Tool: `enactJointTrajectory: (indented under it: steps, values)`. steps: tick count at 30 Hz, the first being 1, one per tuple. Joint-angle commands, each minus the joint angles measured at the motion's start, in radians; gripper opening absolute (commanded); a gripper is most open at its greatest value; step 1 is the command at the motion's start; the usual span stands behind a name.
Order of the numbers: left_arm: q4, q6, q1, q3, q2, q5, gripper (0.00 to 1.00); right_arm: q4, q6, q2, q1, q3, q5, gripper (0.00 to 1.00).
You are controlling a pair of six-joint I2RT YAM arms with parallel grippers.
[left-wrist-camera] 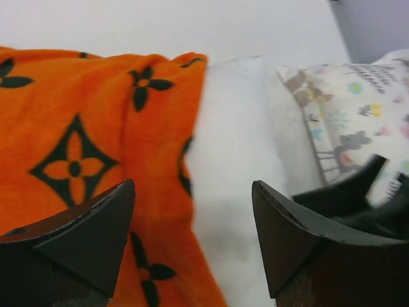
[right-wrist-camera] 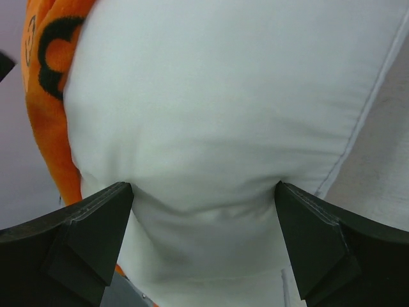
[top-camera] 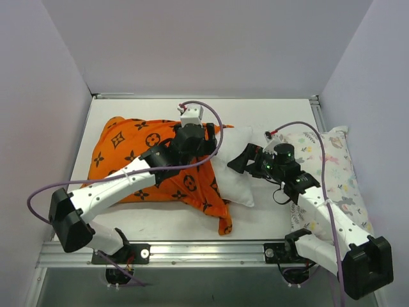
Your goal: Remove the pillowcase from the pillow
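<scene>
The orange pillowcase (top-camera: 140,160) with black motifs lies at the left and middle of the table. The white pillow (top-camera: 235,167) sticks out of its right end. My left gripper (top-camera: 208,135) is open above the cover's open edge; in the left wrist view (left-wrist-camera: 193,185) the orange cover (left-wrist-camera: 77,128) and bare pillow (left-wrist-camera: 236,153) both lie between the jaws. My right gripper (top-camera: 239,159) is open, and in the right wrist view (right-wrist-camera: 203,187) its wide jaws press against the pillow's bulging end (right-wrist-camera: 217,102), which is creased between them.
A smaller pastel animal-print pillow (top-camera: 333,174) lies along the right side under my right arm; it also shows in the left wrist view (left-wrist-camera: 358,102). Grey walls close in the table on three sides. A metal rail (top-camera: 204,251) runs along the near edge.
</scene>
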Motion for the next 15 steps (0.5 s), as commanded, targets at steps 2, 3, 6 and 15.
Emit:
enactJointTrajectory:
  steps: [2,3,6,15]
  values:
    - [-0.055,0.032,0.063,-0.079,0.075,0.071,0.81,0.142,-0.062,0.002,0.053,-0.027,-0.011,1.00]
    - [-0.024,0.030,0.064,-0.091,0.095,0.093,0.81,0.151,-0.077,-0.009,0.059,-0.048,-0.002,1.00]
    - [-0.004,0.010,0.071,-0.114,0.136,0.109,0.80,0.165,-0.128,-0.033,0.080,-0.068,-0.035,1.00]
    - [0.002,-0.014,0.092,-0.122,0.164,0.111,0.75,-0.054,-0.219,-0.202,0.123,-0.157,0.053,1.00]
